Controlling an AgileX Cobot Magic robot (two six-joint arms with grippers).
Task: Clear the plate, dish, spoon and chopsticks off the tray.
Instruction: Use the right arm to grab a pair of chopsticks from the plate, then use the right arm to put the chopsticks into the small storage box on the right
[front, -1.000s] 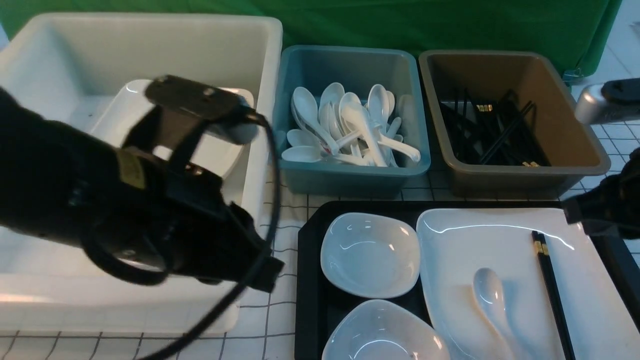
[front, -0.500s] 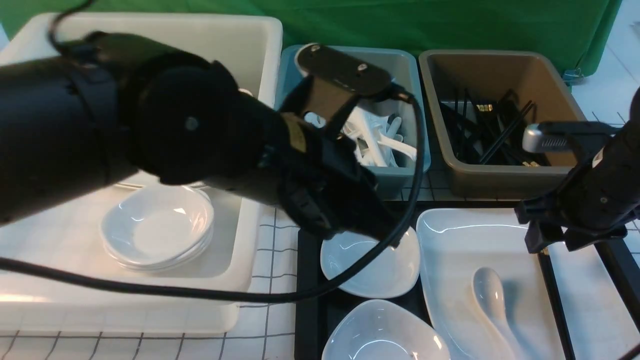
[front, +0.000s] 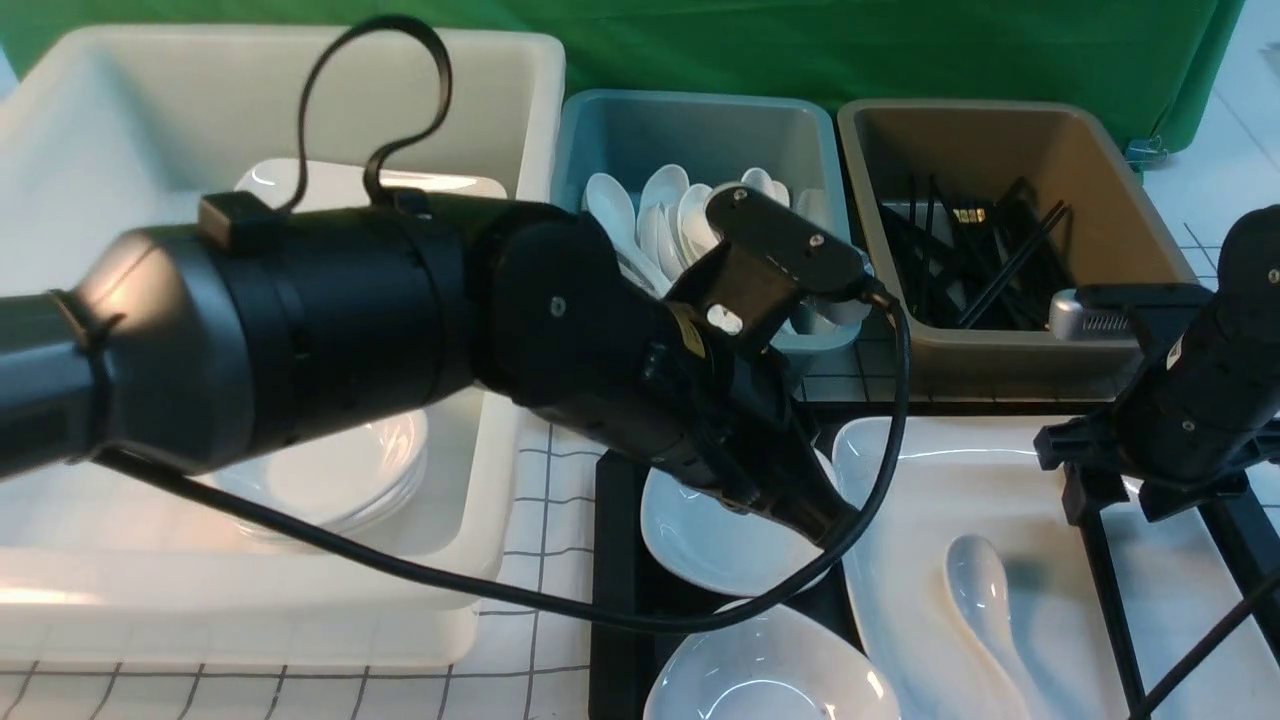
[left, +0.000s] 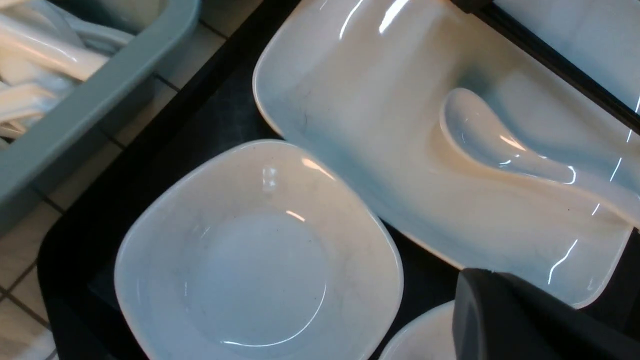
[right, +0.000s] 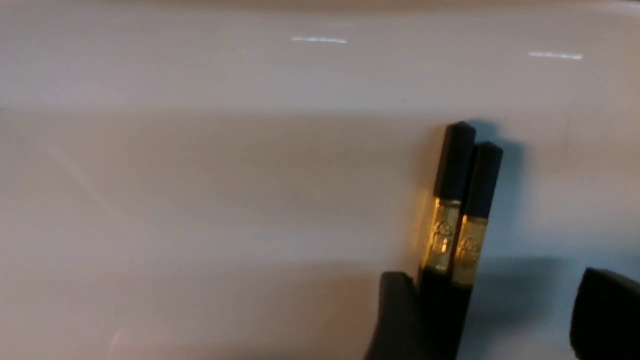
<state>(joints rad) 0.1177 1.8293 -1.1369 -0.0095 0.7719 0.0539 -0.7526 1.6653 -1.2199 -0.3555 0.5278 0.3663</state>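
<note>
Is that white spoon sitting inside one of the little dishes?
No, the spoon lies on the large plate, and the small dish next to it is empty.

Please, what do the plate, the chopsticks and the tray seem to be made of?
The plate looks like glazed ceramic or melamine: glossy white, sharp reflections. The chopsticks seem hard plastic or lacquered wood: smooth black, gold patterned band. The tray looks plastic: dull black, hardly any shine.
</note>
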